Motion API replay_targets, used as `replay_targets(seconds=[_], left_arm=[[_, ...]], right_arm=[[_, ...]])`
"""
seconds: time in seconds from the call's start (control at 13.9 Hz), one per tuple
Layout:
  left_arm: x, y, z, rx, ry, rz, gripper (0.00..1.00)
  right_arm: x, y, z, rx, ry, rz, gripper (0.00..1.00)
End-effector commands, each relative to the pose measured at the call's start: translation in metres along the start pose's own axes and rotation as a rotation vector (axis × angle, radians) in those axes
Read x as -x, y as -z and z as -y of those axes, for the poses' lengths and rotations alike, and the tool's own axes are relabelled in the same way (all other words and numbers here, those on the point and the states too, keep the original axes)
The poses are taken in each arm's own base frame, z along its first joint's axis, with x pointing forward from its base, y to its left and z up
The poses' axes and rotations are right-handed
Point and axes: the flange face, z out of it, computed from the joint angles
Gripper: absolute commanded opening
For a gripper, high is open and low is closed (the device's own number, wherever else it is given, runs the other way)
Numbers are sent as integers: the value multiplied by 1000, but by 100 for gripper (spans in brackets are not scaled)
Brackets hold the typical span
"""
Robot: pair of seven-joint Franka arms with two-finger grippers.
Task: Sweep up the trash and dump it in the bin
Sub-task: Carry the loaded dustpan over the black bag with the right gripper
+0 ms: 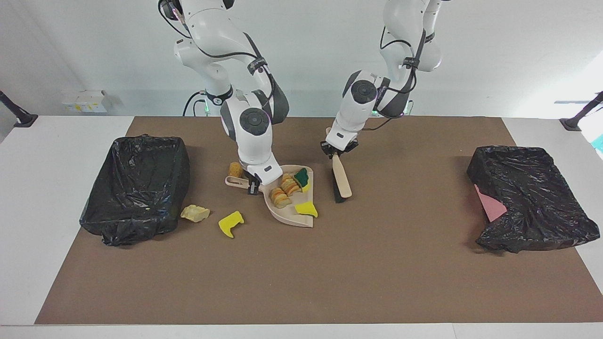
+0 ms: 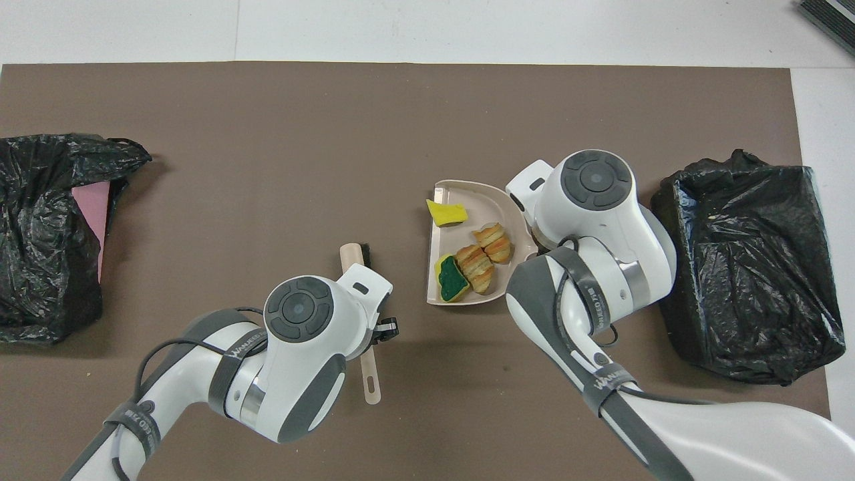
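Observation:
A beige dustpan (image 1: 304, 221) (image 2: 467, 190) is held just above the brown mat and holds two orange-tan bread lumps (image 1: 285, 190) (image 2: 484, 252), a green-and-yellow sponge bit (image 1: 301, 177) (image 2: 453, 282) and a yellow foam piece (image 1: 307, 208) (image 2: 446, 214). My right gripper (image 1: 253, 188) is shut on the dustpan's handle (image 1: 233, 181). My left gripper (image 1: 338, 150) (image 2: 382, 331) is shut on the beige-handled brush (image 1: 342, 181) (image 2: 352, 255), beside the pan toward the left arm's end. Loose on the mat are a yellow foam piece (image 1: 231, 223), a pale beige chunk (image 1: 195, 213) and an orange-tan lump (image 1: 235, 169). My right arm hides these in the overhead view.
A black-bag-lined bin (image 1: 136, 188) (image 2: 748, 267) stands at the right arm's end, close to the loose scraps. A second black-bagged bin (image 1: 527, 197) (image 2: 40, 234) with a pink side showing stands at the left arm's end.

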Motion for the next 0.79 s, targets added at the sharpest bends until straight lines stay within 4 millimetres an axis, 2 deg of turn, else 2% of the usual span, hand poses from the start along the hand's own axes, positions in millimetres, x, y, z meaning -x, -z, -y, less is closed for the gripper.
replay_targets(seconds=[0.0,0.22,0.29,0.43,0.5,0.65,0.72], left_arm=[[34,2,-16,-46,51,-30,0],[83,-5,-32,-39,56,-47,0],[98,-8,-32,-25,57,-60,0],[139,-18,-30,7,18,-86,0],[156,-21,-31,25,10,-97,0],[179,-28,-38,38,-1,-103,0],[183,-34,-37,49,-3,-109,0]], right_arm=[[58,41,-5,40,12,-21,0],[115,78,0,22,9,-13,0],[142,90,0,28,0,-15,0],[192,118,7,39,13,-25,0],[224,127,12,26,-3,-42,0],[282,128,16,4,-8,-44,0],[317,125,17,3,5,-45,0]])
